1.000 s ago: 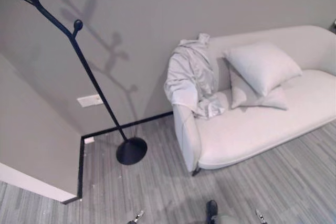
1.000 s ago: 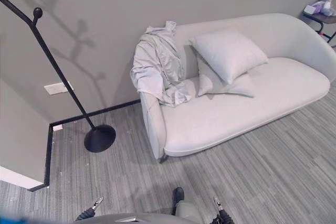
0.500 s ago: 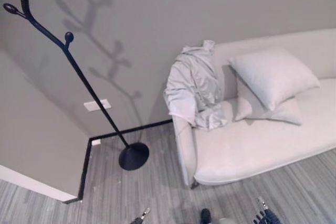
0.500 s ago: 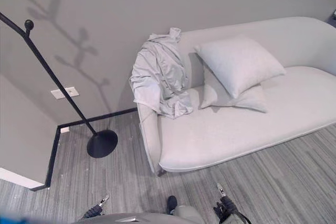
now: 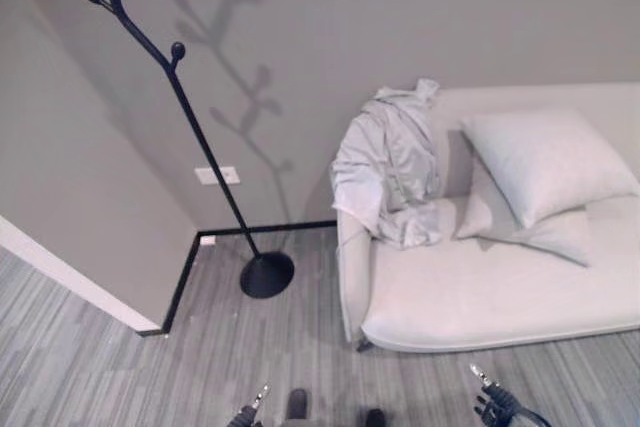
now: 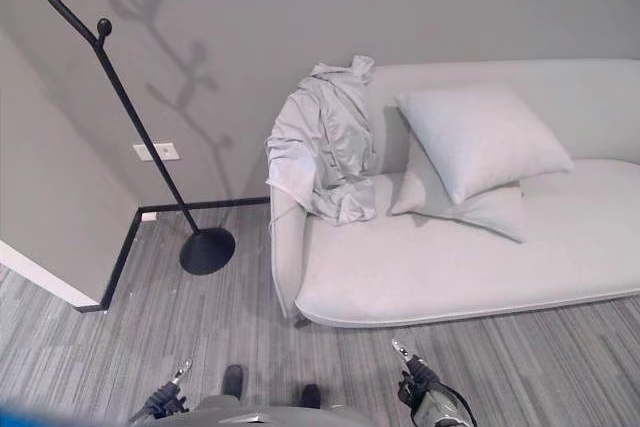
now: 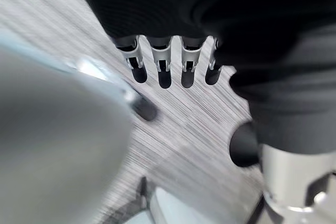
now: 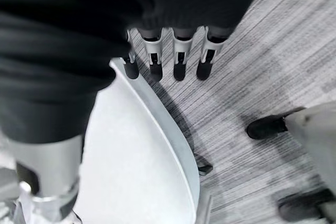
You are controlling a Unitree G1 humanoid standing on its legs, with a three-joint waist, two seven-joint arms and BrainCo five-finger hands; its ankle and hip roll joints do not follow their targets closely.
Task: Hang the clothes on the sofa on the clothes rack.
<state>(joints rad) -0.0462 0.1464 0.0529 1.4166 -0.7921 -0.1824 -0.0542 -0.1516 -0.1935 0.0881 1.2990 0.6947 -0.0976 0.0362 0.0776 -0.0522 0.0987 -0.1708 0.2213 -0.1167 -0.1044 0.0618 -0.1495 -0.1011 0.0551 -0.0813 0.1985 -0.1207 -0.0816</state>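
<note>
- Currently the garment [image 6: 325, 142] is draped over the sofa's [image 6: 450, 267] armrest and backrest corner, one flap spilling onto the seat, well apart from both robot hands, up and ahead of them.
- Right robot hand [image 6: 415, 384] sits low at the near edge of the head view, on the floor side of the sofa front; the garment is ahead of it and over toward the left robot hand's side.
- Left robot hand [image 6: 165, 402] is low too, near the bottom edge; the clothes rack [image 6: 120, 107] stands ahead of it, base [image 6: 207, 250] on the floor just beside the sofa's end, well apart from the hand.
- Two cushions [image 6: 480, 147] lean on the backrest, just beside the garment.
- Versus 1 s ago: whole picture has shifted, so the camera moved; garment, sofa and rack lie the same relative to each other. Right robot hand now shows further into the head views than before.
- Left robot hand, wrist view [image 7: 170, 64]: fingers straight, relaxed, holding nothing, floor past them.
- Right robot hand, wrist view [image 8: 168, 56]: fingers straight, spread in a row, holding nothing, touching nothing; grey floor past the tips.
</note>
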